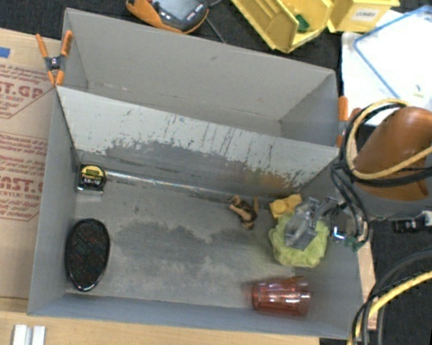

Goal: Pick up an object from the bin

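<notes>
My gripper [302,226] reaches in from the right and sits low over a crumpled yellow-green cloth [301,250] at the bin's right side. Its grey fingers [298,231] rest on top of the cloth. A small yellow piece [285,204] lies just left of the gripper, near the back wall. A small brown curled thing [243,209] lies a little further left. A red translucent cup [282,295] lies on its side in front of the cloth, near the front wall.
A black oval brush [87,254] lies at the front left. A yellow and black tape measure [91,178] sits at the back left corner. The arm with its orange cover and cables hangs over the right rim.
</notes>
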